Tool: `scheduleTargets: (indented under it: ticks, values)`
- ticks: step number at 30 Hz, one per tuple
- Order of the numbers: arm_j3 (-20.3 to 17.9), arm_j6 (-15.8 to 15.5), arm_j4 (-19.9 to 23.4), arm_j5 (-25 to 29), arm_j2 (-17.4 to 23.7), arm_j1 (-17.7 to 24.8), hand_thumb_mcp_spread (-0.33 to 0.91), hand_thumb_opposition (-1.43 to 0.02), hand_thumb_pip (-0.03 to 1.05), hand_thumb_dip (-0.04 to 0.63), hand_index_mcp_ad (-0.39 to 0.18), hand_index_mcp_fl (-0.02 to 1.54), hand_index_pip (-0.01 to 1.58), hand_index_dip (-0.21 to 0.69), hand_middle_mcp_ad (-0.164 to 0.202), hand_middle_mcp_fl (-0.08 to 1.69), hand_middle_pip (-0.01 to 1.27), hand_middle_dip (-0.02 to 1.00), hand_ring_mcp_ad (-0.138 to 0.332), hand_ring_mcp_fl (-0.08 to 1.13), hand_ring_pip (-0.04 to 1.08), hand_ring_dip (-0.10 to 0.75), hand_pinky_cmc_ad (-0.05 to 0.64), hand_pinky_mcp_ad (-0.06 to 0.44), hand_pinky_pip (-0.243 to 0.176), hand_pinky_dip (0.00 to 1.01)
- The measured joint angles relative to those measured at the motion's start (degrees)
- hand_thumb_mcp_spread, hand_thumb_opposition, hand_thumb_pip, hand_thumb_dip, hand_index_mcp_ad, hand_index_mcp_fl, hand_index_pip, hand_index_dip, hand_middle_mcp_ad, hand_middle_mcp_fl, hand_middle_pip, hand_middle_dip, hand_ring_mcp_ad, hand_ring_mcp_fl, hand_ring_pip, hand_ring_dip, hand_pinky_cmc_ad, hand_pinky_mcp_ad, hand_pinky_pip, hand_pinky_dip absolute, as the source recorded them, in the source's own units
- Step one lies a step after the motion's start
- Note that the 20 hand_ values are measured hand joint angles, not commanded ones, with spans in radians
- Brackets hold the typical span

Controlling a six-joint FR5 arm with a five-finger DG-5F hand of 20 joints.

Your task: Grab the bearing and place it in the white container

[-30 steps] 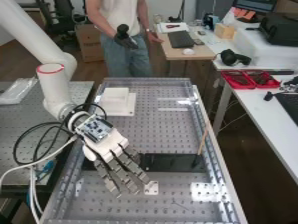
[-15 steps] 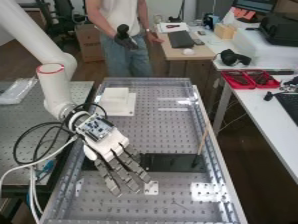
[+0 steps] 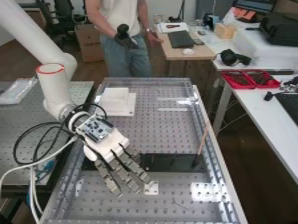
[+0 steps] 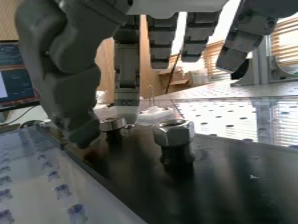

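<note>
2 silver-topped pieces stand upright on the black plate on the table; which is the bearing cannot be told. The hand hangs over 1 end of that plate, long fingers straight and apart, thumb close beside 1 piece. Towards the table's far end sits the white container.
</note>
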Motion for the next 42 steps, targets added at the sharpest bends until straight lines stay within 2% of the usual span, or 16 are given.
scheduleTargets:
  ticks: [6, 9, 42]
  values:
    - [-0.1, -0.2, 0.5, -0.1, 0.3, -0.1, 0.43, -0.81, 0.56, 0.243, -0.063, 0.20, 1.46, 0.140, 0.052, 0.04, 0.14, 0.20, 0.119, 0.00, 0.09, 0.075, 0.335, 0.244, -0.075, 0.26]
    - [-0.2, -0.5, 0.7, -0.3, 0.5, -0.2, 0.43, -0.81, 0.60, 0.243, -0.063, 0.19, 1.46, 0.140, 0.052, 0.04, 0.14, 0.20, 0.115, 0.00, 0.09, 0.075, 0.335, 0.244, -0.075, 0.26]
    - [-0.2, -1.4, 0.6, -1.2, 0.3, -0.8, 0.43, -0.81, 0.60, 0.243, -0.063, 0.19, 1.46, 0.131, 0.052, 0.04, 0.14, 0.20, 0.115, 0.00, 0.09, 0.075, 0.335, 0.244, -0.075, 0.29]
